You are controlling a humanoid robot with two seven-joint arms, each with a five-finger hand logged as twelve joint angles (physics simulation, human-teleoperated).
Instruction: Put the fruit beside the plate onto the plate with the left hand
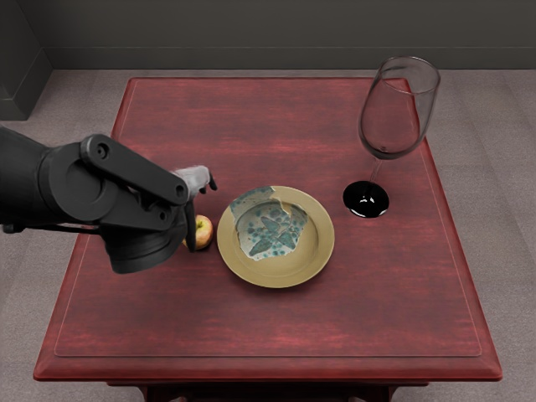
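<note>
Fruit (203,228) beside the plate (314,260) awaits grasping, the left robot hand (191,186) poised over it, closure untellable; next comes a secure lift.

A dark red wooden table (276,126) with a slightly raised rim carries three things. A mustard-yellow plate (314,260) with a green-blue pattern at its middle lies near the table's centre. A small yellow-red fruit (203,230), only partly visible, sits on the wood just beside the plate's left edge. A wine glass (394,126) stands on its dark round foot to the plate's right, apart from it.
</note>
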